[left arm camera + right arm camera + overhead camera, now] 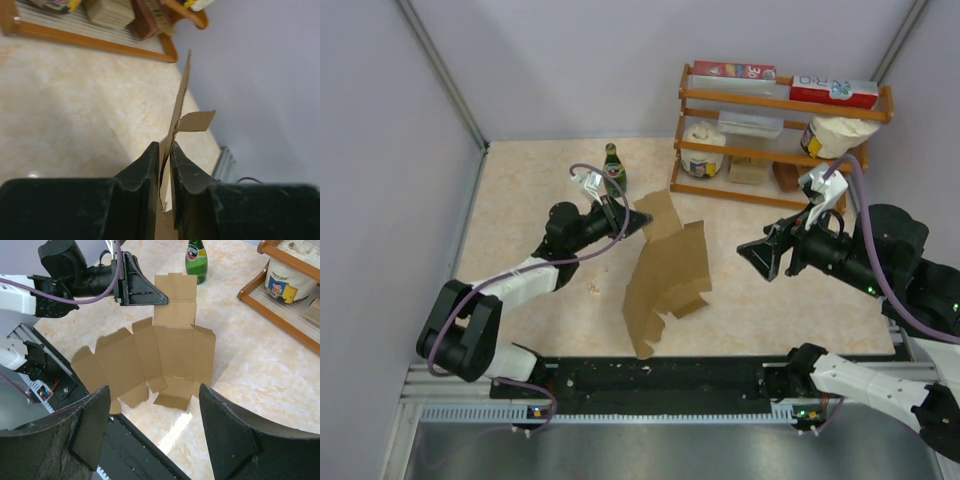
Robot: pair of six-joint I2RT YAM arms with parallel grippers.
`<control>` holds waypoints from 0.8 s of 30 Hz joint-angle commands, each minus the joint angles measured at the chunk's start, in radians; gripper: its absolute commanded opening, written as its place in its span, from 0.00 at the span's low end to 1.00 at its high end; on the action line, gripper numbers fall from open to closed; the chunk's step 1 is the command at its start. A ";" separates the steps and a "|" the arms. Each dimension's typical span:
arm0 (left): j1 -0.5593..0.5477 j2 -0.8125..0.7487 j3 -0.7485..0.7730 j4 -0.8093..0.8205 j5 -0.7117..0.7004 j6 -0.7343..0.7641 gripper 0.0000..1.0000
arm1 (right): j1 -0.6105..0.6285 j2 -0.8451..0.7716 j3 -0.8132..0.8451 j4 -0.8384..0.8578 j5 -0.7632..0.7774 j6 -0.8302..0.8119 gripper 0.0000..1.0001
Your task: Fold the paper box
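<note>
Box (665,275): unfolded flat sheet, brown card, no panel creased up yet, so task barely begun imo. Sits just on near side of the bottle (612,168), tipped up off the worktop (520,220) rather than lying flat. Lowest corner is the end farthest from bottle; can't tell if it touches. Long axis (row of panels) runs from beside bottle toward the arm bases, slightly slanted. Broad face turned to the R side, lid-flap end nearest bottle.

L claw (638,222) just near-side of bottle, at edge of that flap. Wrist view: jaws almost together w/ card edge between them, thin slit visible beside card. Can't tell if pinching or loose. Prob reason for the hold: props sheet up so its face is presented to other arm for creasing.

R claw (757,258) well to the right of bottle, apart from box, jaws spread wide, nothing in them, aimed at sheet face. Looks staged to push/fold a panel.

Rack (750,152) right of bottle at back, not involved.
</note>
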 commanded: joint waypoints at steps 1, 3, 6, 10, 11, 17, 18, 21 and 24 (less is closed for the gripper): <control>0.003 -0.087 0.069 -0.314 -0.116 0.264 0.20 | 0.003 -0.001 -0.013 0.051 0.008 0.006 0.71; 0.003 -0.113 0.092 -0.417 -0.182 0.341 0.20 | 0.003 -0.001 -0.018 0.055 0.008 0.007 0.71; 0.003 -0.130 0.118 -0.530 -0.248 0.420 0.21 | 0.003 -0.001 -0.024 0.062 0.002 0.010 0.71; 0.005 -0.138 0.121 -0.603 -0.291 0.462 0.22 | 0.003 -0.004 -0.027 0.065 -0.001 0.019 0.71; 0.002 -0.140 0.115 -0.614 -0.298 0.465 0.22 | 0.003 -0.005 -0.030 0.067 -0.001 0.021 0.71; -0.023 -0.141 0.071 -0.622 -0.353 0.430 0.22 | 0.003 -0.030 -0.056 0.067 0.008 0.035 0.71; -0.029 -0.141 0.068 -0.628 -0.365 0.419 0.22 | 0.003 -0.032 -0.059 0.070 0.008 0.035 0.71; -0.064 -0.127 0.062 -0.653 -0.419 0.367 0.22 | 0.001 -0.035 -0.064 0.070 0.013 0.038 0.72; -0.105 -0.115 0.028 -0.608 -0.491 0.286 0.21 | 0.003 -0.036 -0.073 0.076 0.018 0.038 0.72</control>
